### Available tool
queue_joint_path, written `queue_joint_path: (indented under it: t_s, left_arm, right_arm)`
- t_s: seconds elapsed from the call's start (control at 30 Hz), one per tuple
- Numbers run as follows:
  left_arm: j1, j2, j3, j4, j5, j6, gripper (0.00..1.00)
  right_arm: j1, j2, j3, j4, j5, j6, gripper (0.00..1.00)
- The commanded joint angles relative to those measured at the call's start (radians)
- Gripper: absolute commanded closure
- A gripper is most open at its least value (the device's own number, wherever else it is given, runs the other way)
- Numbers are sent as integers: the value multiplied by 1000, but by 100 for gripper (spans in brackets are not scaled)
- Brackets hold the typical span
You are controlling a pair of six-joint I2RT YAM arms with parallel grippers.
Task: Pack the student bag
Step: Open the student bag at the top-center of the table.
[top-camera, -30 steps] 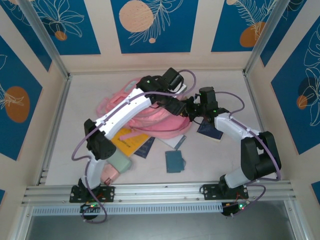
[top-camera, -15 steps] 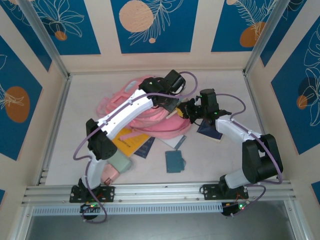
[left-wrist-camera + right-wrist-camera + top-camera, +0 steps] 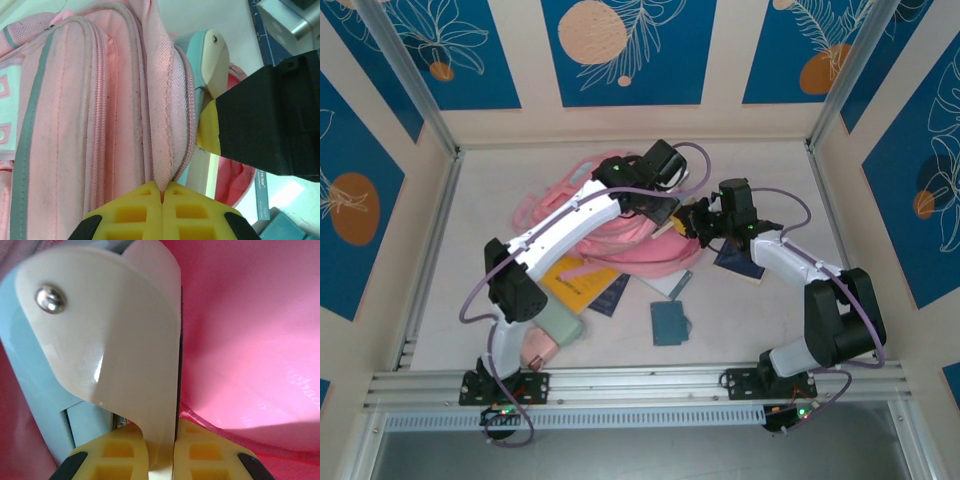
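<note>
The surface [image 3: 760,310] is pale and walled on three sides. The student bag [image 3: 620,240] lies just past the surface centre, toward 11 o'clock, with its pink straps spread toward 10 o'clock. In the left wrist view, the student bag [image 3: 90,100] shows its ribbed pink side, grey piping and a zip edge.

The left gripper [image 3: 660,208] sits over the bag's 2 o'clock edge. In the left wrist view, the left gripper [image 3: 162,192] has its yellow pads fully together, pinching the fabric lip of the bag opening.

The right gripper [image 3: 695,222] meets the bag from 3 o'clock. In the right wrist view, the right gripper [image 3: 160,440] is clamped on a flat cream-and-blue item [image 3: 125,340] with a metal rivet, set against the bag's pink lining [image 3: 240,340]. The left wrist view shows that item [image 3: 212,55] in the bag's mouth.

At 6 to 7 o'clock of the bag lie a yellow book [image 3: 582,280] and a pale green item [image 3: 558,322]. A teal square [image 3: 670,322] lies at 5 o'clock, and a dark blue book [image 3: 740,262] at 4 o'clock.
</note>
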Motion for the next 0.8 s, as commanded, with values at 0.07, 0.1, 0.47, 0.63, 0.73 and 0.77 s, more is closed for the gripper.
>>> queue_joint_path:
  t_s: [0.07,0.1,0.47,0.63,0.73,0.77]
  left_arm:
    - [30,-63,-43,32,32,-24,100]
    - [35,-70,-62,43,51,-26,100]
    - [37,-16,-55,41,53,-44,76]
    - [36,8,-28,32,34,-43,64]
    - [35,30,3,15,31,-43,56]
    - [34,35,10,11,32,-42,53]
  right_arm:
    - [6,-35,15,75,-37,-21,100]
    - [5,-34,13,81,-37,-21,100]
    - [36,-36,20,123,-56,-2,100]
    - [50,-50,27,119,-54,0,100]
    - [56,-56,29,114,-53,0,100]
    - [57,-58,27,114,-54,0,100]
